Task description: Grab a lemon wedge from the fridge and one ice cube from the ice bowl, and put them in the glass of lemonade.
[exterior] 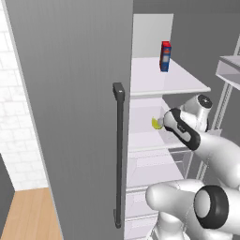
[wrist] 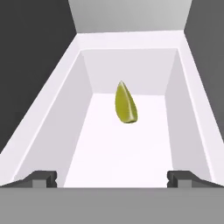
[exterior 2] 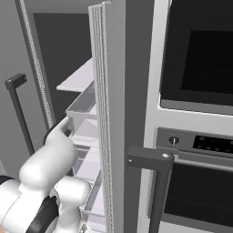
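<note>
In the left base view, the fridge (exterior: 70, 117) stands with its near door shut and a dark bar handle (exterior: 119, 154) running down it, while the far side is open onto white shelves. The arm reaches in from the lower right, and its wrist ends just beside the lemon wedge (exterior: 156, 123), which shows as a small yellow sliver on the middle shelf (exterior: 145, 140), toward that shelf's back. A blue-and-red box (exterior: 165, 56) stands upright on the shelf above, toward its back; whatever is printed on it is too small to read.

In the right base view, the open fridge door (exterior 2: 109, 118) is seen edge-on, its pale bins beside the arm's white links at the lower left. A black wall oven (exterior 2: 195, 113) fills the right, with a knob and a faint row of marks on its panel that cannot be read.

In the hand view, the gripper (wrist: 112, 179) has its two dark fingertips spread wide at the bottom corners, with nothing between them. The wedge lies straight ahead, centred between the fingertips and apart from them, on the white floor of a walled shelf tray (wrist: 52, 127). Its long axis points away from the gripper, pointed end farthest, so a straight advance looks likely to bring the fingers to either side of its narrow width.
</note>
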### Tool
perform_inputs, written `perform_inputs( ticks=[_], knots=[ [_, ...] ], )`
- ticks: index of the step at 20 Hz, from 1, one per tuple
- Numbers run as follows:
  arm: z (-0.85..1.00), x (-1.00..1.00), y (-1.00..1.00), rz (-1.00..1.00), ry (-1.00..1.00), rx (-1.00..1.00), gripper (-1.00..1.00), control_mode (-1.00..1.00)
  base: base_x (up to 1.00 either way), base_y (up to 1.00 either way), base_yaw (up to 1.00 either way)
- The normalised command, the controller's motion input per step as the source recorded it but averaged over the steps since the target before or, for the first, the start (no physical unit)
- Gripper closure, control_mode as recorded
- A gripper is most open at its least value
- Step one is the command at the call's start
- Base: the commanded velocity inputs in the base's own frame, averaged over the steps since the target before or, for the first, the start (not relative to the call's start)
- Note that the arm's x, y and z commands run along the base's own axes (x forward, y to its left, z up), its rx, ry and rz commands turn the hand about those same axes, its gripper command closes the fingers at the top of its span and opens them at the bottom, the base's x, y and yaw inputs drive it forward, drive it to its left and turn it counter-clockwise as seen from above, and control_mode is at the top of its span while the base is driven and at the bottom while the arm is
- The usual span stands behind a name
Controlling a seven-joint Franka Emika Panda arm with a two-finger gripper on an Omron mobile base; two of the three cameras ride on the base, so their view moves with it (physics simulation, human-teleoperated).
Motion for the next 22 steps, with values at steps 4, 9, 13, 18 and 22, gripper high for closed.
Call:
perform_inputs(
  ticks=[4,9,13,18,22],
  knots=[
    [-0.31,0.13,0.00,0.03,0.00,0.00,-1.00,-1.00,0.00,0.00,0.00],
    [-0.24,0.21,0.07,0.00,0.02,-0.02,-1.00,-1.00,0.00,0.00,0.00],
    [0.00,0.53,0.11,0.00,0.08,-0.05,-1.00,-1.00,0.00,0.00,0.00],
    [0.00,0.55,0.00,0.00,0.10,-0.01,-1.00,-1.00,0.00,0.00,0.00],
    [-0.12,0.11,0.00,0.00,0.00,0.00,-1.00,-1.00,0.00,0.00,0.00]
  ],
)
